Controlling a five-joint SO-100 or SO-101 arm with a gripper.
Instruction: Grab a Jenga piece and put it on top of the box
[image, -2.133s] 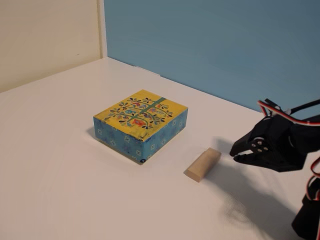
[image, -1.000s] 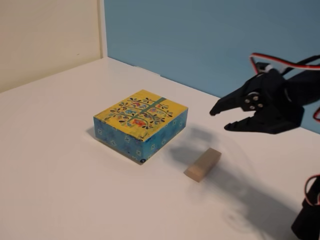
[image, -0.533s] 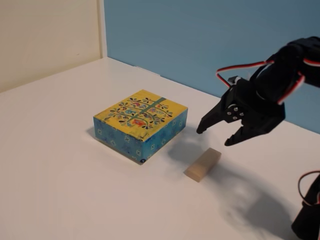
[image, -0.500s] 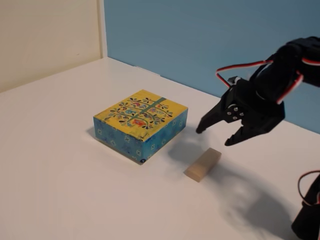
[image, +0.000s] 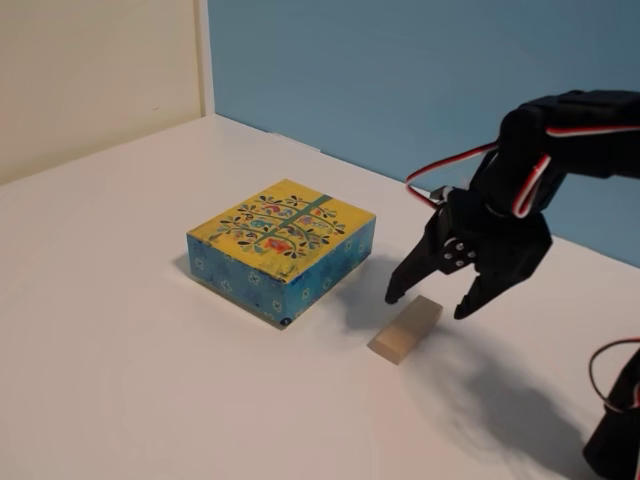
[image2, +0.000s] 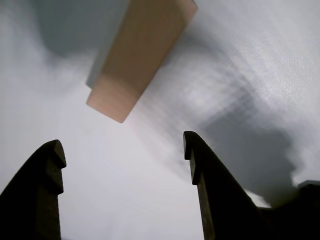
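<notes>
The light-tan Jenga piece (image: 406, 328) lies flat on the white table, just right of the box (image: 282, 247), which has a yellow floral top with a teal stripe and blue patterned sides. My black gripper (image: 427, 305) hangs open just above the far end of the piece, its fingertips spread to either side. In the wrist view the Jenga piece (image2: 139, 55) sits at the top, ahead of the open gripper (image2: 122, 150), with nothing between the two dark fingers (image2: 205, 175). The box does not show in the wrist view.
A blue wall (image: 420, 80) stands behind the table and a cream wall (image: 90, 70) at the left. The arm's base (image: 615, 430) with its wires occupies the bottom right corner. The white tabletop (image: 120, 360) spreads out in front of the box.
The gripper rose from table level at the right, opened, swung left toward the box and came down over the Jenga piece. Box and piece have stayed put.
</notes>
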